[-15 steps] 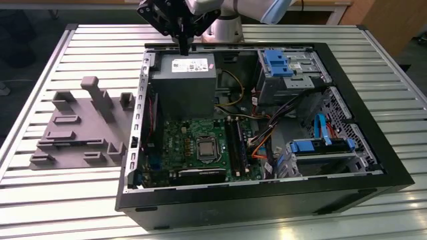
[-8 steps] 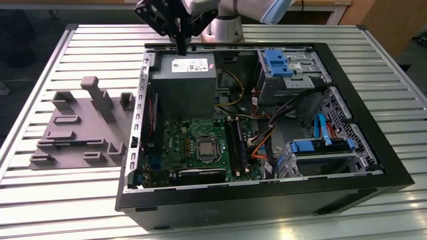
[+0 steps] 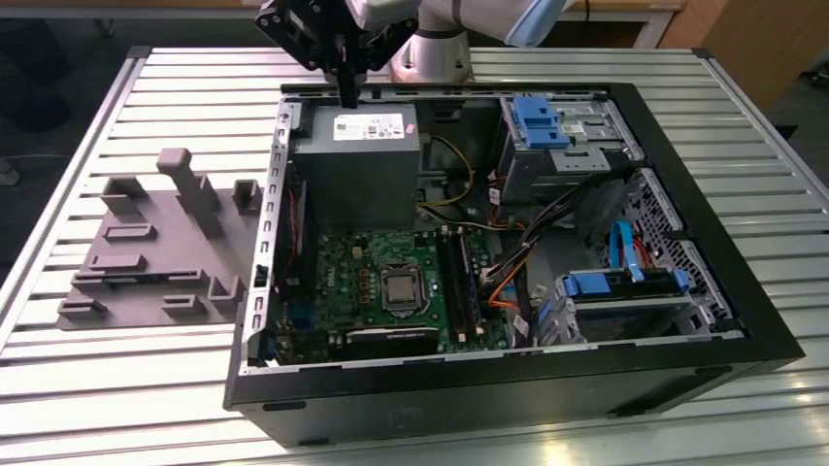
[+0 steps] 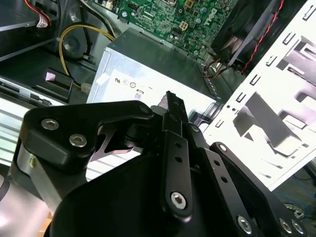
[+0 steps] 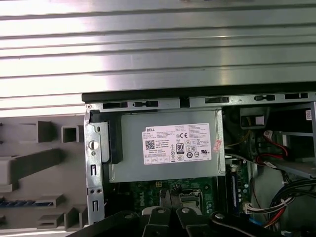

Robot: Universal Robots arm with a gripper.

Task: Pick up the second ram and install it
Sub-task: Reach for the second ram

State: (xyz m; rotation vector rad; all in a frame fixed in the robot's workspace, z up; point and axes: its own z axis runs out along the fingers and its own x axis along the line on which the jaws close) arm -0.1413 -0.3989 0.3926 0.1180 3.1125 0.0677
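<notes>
My gripper (image 3: pixel 348 92) hangs above the back edge of the open computer case (image 3: pixel 764 330), over the grey power supply (image 3: pixel 356 160). Its black fingers (image 4: pixel 173 106) are pressed together with nothing between them. In the first wrist view the fingertips (image 5: pixel 170 197) point down at the green motherboard (image 5: pixel 148 190) just past the power supply (image 5: pixel 165 150). A dark blue strip (image 5: pixel 24 203), apparently the second ram, lies in a slot of the grey holder (image 5: pixel 29 163), well away from the gripper. The long black slot rails (image 3: pixel 457 282) run beside the processor socket.
The grey holder block (image 3: pixel 143 243) stands on the slatted metal table (image 3: pixel 104 107) at the exterior view's left of the case. Inside the case are blue drive brackets (image 3: pixel 538 121), bundled cables (image 3: pixel 518 262) and a fan (image 4: pixel 247 34).
</notes>
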